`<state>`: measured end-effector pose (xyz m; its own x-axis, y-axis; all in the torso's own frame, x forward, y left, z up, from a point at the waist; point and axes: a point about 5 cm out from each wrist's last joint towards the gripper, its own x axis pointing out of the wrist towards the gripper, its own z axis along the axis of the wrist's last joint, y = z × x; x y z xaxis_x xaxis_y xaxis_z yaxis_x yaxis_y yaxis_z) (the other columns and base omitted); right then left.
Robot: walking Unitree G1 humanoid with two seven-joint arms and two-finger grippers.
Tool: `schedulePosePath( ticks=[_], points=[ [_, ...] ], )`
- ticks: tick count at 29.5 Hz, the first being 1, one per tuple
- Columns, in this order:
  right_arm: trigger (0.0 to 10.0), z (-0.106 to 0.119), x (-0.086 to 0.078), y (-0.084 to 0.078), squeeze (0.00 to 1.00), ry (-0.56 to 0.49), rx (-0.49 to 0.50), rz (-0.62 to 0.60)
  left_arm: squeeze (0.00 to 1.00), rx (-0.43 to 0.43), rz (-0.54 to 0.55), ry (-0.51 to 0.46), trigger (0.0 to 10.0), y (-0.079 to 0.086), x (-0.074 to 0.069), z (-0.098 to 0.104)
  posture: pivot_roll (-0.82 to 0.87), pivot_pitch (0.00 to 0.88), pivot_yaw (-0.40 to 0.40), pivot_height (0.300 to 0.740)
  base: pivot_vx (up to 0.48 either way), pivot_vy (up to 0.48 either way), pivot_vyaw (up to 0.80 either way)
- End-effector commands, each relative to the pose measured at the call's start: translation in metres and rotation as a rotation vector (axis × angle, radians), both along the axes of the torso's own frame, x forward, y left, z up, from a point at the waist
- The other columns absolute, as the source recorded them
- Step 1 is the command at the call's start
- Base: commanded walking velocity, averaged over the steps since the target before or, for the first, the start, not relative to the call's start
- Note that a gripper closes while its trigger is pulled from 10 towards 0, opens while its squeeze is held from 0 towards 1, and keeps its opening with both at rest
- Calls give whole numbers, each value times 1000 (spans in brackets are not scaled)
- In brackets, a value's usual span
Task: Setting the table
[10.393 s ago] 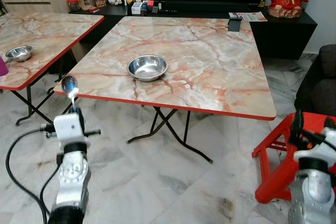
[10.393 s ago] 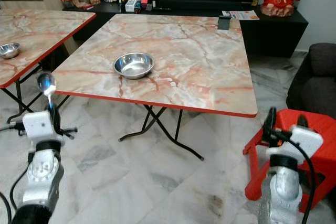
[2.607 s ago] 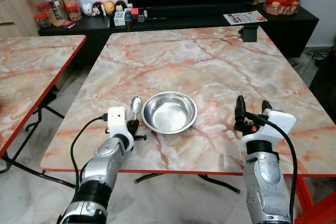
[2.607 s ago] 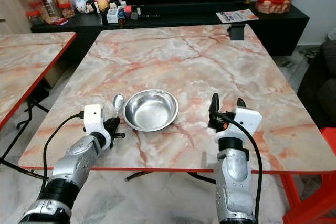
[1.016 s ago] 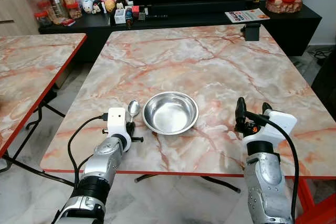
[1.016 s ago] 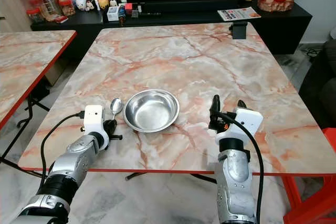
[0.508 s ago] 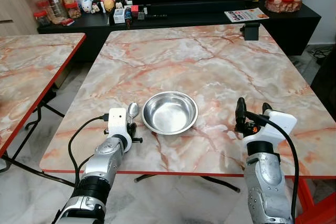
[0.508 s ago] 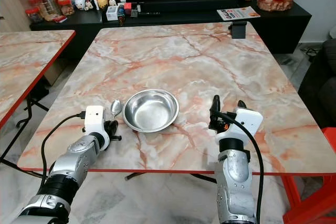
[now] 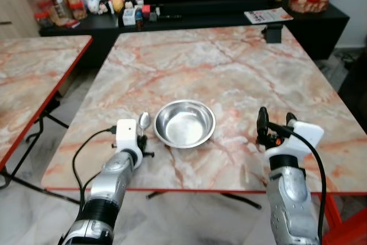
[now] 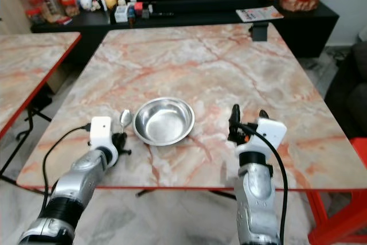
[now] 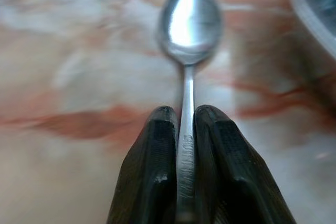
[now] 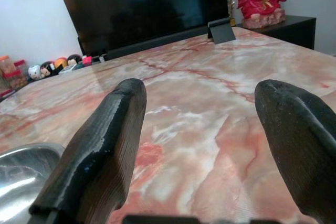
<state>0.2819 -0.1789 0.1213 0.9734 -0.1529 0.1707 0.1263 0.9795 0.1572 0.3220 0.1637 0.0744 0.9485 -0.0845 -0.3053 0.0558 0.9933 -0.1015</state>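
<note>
While the left claw (image 11: 185, 166) stays clenched on the handle of the steel spoon (image 9: 144, 121), the bowl end lies just left of the steel bowl (image 9: 184, 123) on the tabletop (image 9: 229, 67). The spoon looks light, rigid and slippery; grip mid-handle. The right claw (image 10: 248, 117) hangs released.

Spoon (image 11: 190, 22) handle end hidden between left gripper (image 11: 185, 129) fingers — bowl (image 11: 315, 14) cut off, blurred.

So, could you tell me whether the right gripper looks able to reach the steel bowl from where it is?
Probably yes: the right gripper is open and empty, and bare table separates it from the bowl.
</note>
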Motion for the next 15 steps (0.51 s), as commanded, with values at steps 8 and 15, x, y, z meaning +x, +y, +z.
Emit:
schedulePosePath(
  ticks=[8, 15],
  points=[
    [10000, 2, 1, 5, 0, -4, 4, 12, 0, -8, 11, -12, 10000, 14, -23, 2, 18, 49, 74, 740, 0, 0, 0],
    [10000, 1, 0, 5, 0, -4, 7, 9, 0, -32, -20, -40, 10000, 1, -19, 9, 13, 52, 82, 740, 0, 0, 0]
  ],
)
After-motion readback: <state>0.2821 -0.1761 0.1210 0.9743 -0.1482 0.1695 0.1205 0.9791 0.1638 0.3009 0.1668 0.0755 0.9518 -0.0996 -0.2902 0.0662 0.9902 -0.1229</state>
